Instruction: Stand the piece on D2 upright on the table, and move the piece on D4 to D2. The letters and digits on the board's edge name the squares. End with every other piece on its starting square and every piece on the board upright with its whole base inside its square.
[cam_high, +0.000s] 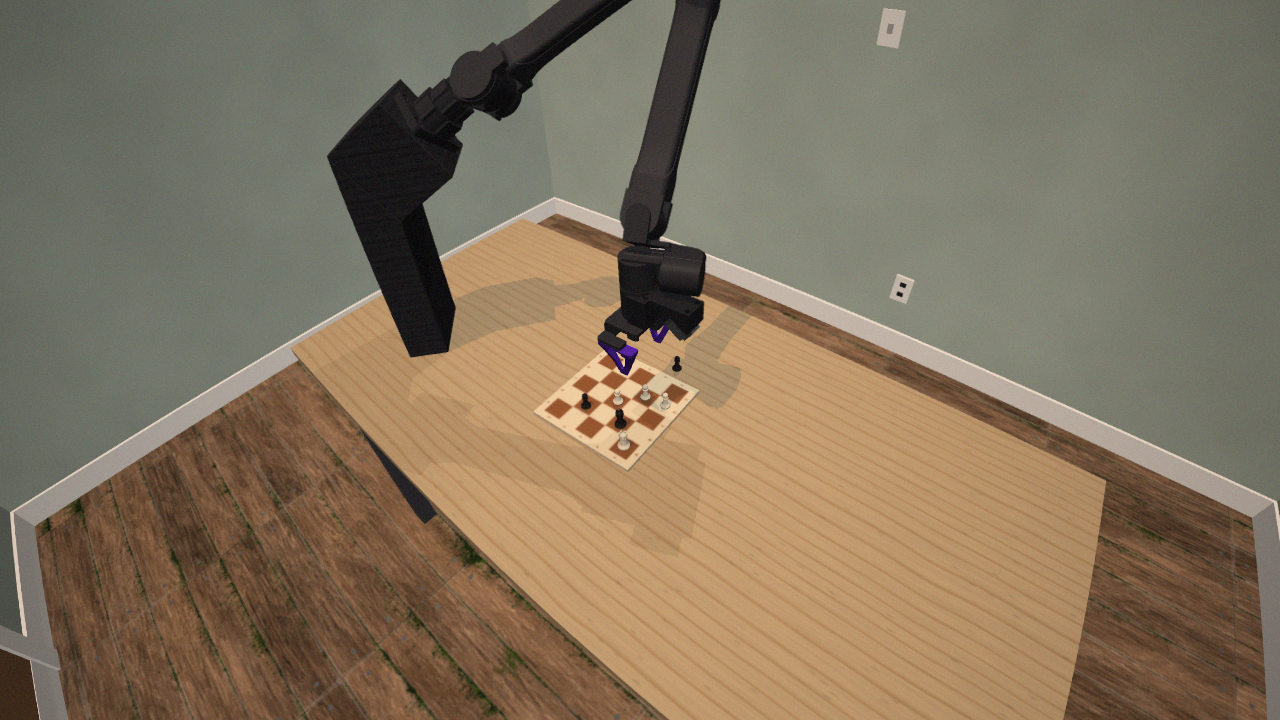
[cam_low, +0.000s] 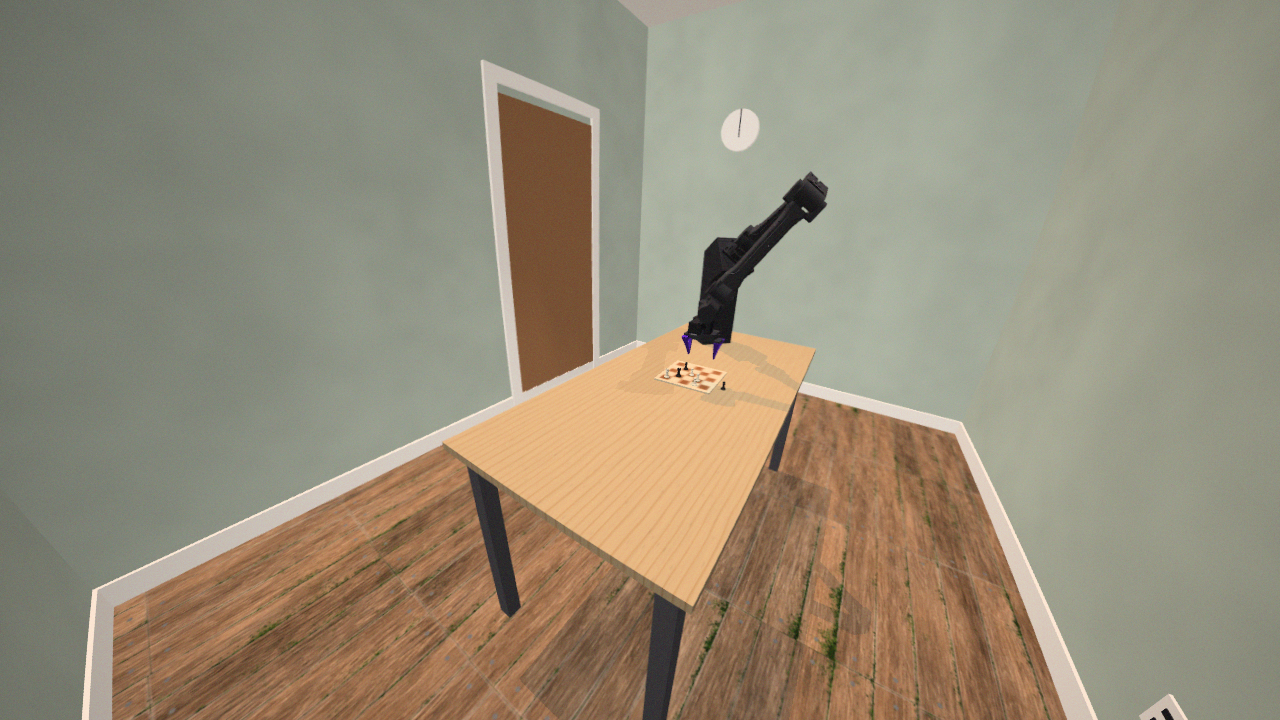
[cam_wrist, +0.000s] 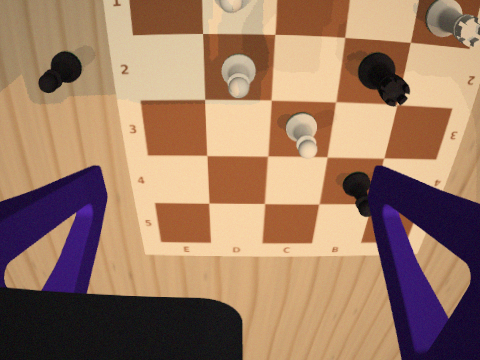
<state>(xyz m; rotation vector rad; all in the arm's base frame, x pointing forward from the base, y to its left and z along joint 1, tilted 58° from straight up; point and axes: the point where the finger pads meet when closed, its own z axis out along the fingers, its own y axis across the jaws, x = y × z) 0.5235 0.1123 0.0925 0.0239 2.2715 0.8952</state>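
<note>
A black pawn (cam_high: 676, 364) (cam_low: 723, 385) (cam_wrist: 66, 67) stands upright on the table beside the board's E edge, level with row 2. A white pawn (cam_high: 645, 392) (cam_wrist: 239, 72) stands upright on D2 of the board (cam_high: 558, 408) (cam_wrist: 211, 250), its base inside the dark square. Square D4 (cam_wrist: 237, 180) is bare. My gripper (cam_high: 642, 356) (cam_low: 701, 355) (cam_wrist: 237, 180) is wide open and empty, above the board. In the wrist view its right finger covers part of square A5 and the edge of the black pawn on B4.
Another white pawn (cam_high: 665, 401) (cam_wrist: 231, 4) stands on D1, close to the D2 pawn. A third (cam_high: 617, 397) (cam_wrist: 302, 131) is on C3. A black rook (cam_high: 619, 419) (cam_wrist: 377, 71) is on B2, a white rook (cam_high: 623, 441) (cam_wrist: 444, 18) on A1, a black pawn (cam_high: 585, 401) (cam_wrist: 356, 185) on B4.
</note>
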